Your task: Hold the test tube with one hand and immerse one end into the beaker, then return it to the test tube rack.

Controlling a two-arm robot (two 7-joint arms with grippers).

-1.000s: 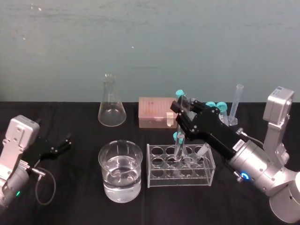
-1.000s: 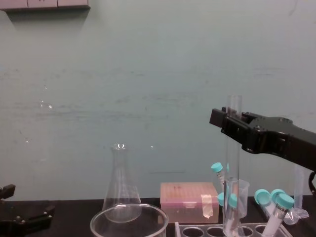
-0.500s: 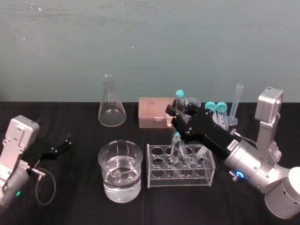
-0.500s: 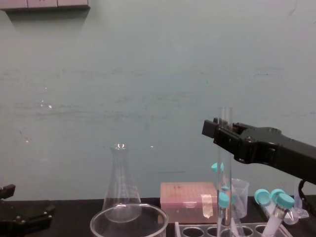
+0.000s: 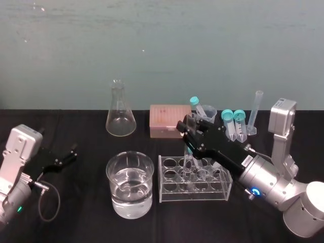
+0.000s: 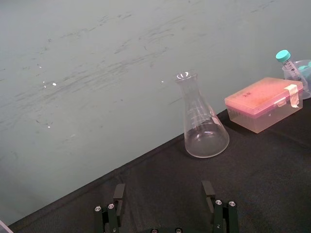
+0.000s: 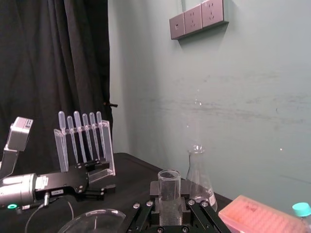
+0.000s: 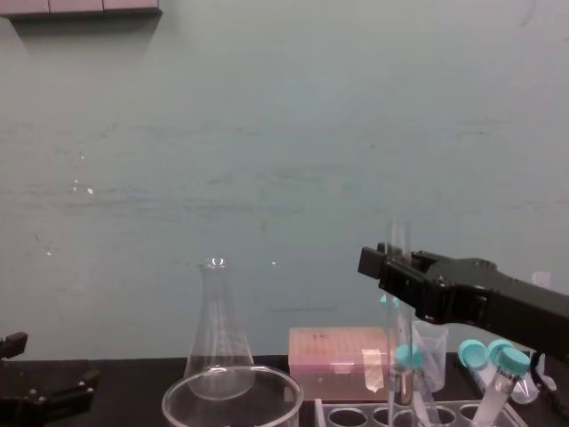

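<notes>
— As the right gripper descends, what changes?
— Its fingers, clamped on the test tube, sink the tube's bottom into a hole of the test tube rack beside the beaker. Return judged nearly done. Meanwhile the left gripper idles, fingers wide, near the table's left edge.

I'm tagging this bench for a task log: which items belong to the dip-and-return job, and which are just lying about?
In the job: test tube, gripped by the right gripper at the test tube rack; beaker.
Lying about: conical flask, pink box, teal-capped tubes, graduated cylinder, pipette stand; left gripper, parked open on the robot's left.
</notes>
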